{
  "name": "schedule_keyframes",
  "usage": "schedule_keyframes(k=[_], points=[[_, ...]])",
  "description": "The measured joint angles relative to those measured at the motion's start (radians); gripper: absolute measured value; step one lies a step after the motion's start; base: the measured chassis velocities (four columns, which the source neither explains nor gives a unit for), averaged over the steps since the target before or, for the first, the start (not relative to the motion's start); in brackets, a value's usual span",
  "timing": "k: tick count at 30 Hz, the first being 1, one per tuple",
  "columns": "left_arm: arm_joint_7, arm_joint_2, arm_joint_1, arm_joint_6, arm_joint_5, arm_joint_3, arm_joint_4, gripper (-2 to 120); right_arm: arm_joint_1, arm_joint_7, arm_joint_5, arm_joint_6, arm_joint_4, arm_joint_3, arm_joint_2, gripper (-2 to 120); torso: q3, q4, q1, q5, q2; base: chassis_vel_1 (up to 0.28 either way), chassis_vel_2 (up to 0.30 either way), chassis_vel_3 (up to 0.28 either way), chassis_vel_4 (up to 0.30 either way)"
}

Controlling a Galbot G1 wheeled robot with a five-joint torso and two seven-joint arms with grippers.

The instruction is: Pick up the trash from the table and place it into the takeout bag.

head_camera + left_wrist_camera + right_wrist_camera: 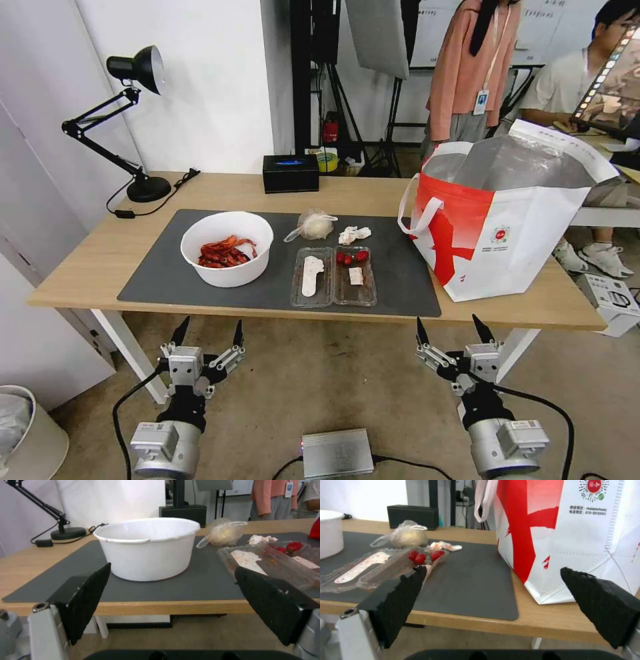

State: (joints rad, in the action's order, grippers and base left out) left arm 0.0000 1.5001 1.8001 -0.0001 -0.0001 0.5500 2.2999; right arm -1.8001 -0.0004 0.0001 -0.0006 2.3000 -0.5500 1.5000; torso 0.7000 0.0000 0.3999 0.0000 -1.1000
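Head view: both arms hang below the table's point(87, 267) near edge, left gripper point(208, 331) and right gripper point(455, 329) with fingers spread wide, holding nothing. On the grey mat point(400, 280): white bowl point(227, 248) of red scraps at the left end, clear tray point(333, 277) at the near edge mid-mat, knotted bag point(313, 225) and tissue point(353, 234) behind the tray. Takeout bag point(507, 220) stands upright at the table's right end, mouth open. Black tissue box point(291, 173) and desk lamp point(133, 120) sit at the far edge.

Left wrist view: left gripper point(173, 597) wide open, short of the near edge, facing the bowl point(148, 548).

Right wrist view: right gripper point(493, 597) wide open, facing the mat's right end and the takeout bag point(573, 542).
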Motion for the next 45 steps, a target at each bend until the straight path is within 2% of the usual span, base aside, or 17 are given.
schedule_keyframes(k=[28, 31, 32, 33, 34, 35, 36, 38, 45], points=[[0.0, 0.0, 0.0, 0.0, 0.0, 0.0, 0.0, 100, 0.0, 0.0, 0.0, 0.0, 0.0, 0.0, 0.0, 100, 0.0, 0.0, 0.0, 0.0, 0.0, 0.0, 0.0, 0.0, 0.0], [-0.001, -0.001, -0.003, 0.003, -0.007, -0.005, -0.003, 100, 0.003, -0.027, 0.03, -0.024, -0.03, -0.033, -0.021, 100, 0.0, 0.0002, 0.0, -0.0003, 0.0, 0.0, 0.0, 0.0, 0.0], [-0.009, -0.008, -0.013, 0.03, -0.037, -0.03, -0.023, 100, 0.004, -0.053, 0.06, -0.053, -0.068, -0.073, -0.054, 100, 0.0, 0.0004, 0.0, 0.001, 0.0, 0.0, 0.0, 0.0, 0.0], [-0.014, -0.014, -0.025, 0.059, -0.069, -0.06, -0.047, 100, 0.005, -0.062, 0.068, -0.06, -0.077, -0.084, -0.064, 100, 0.0, 0.0001, 0.0, 0.0006, 0.0, 0.0, 0.0, 0.0, 0.0], [-0.023, -0.024, -0.042, 0.099, -0.115, -0.102, -0.079, 100, 0.008, -0.069, 0.074, -0.064, -0.086, -0.091, -0.072, 100, 0.0, 0.0001, 0.0, 0.0003, 0.0, 0.0, 0.0, 0.0, 0.0], [-0.023, -0.024, -0.042, 0.099, -0.115, -0.102, -0.079, 100, 0.008, -0.069, 0.074, -0.064, -0.086, -0.091, -0.072, 100, 0.0, 0.0001, 0.0, 0.0003, 0.0, 0.0, 0.0, 0.0, 0.0], [-0.035, -0.038, -0.064, 0.152, -0.174, -0.154, -0.12, 100, 0.009, -0.071, 0.078, -0.064, -0.092, -0.095, -0.076, 100, 0.0, -0.0003, 0.0, 0.0003, 0.0, 0.0, 0.0, 0.0, 0.0], [-0.043, -0.051, -0.087, 0.191, -0.229, -0.189, -0.151, 100, 0.011, -0.073, 0.079, -0.061, -0.097, -0.096, -0.078, 100, 0.0, -0.0001, 0.0, -0.0001, 0.0, 0.0, 0.0, 0.0, 0.0], [-0.048, -0.064, -0.103, 0.184, -0.263, -0.19, -0.157, 100, 0.016, -0.078, 0.078, -0.041, -0.105, -0.096, -0.077, 100, 0.0, 0.0, 0.0, 0.0, 0.0, 0.0, 0.0, 0.0, 0.0]])
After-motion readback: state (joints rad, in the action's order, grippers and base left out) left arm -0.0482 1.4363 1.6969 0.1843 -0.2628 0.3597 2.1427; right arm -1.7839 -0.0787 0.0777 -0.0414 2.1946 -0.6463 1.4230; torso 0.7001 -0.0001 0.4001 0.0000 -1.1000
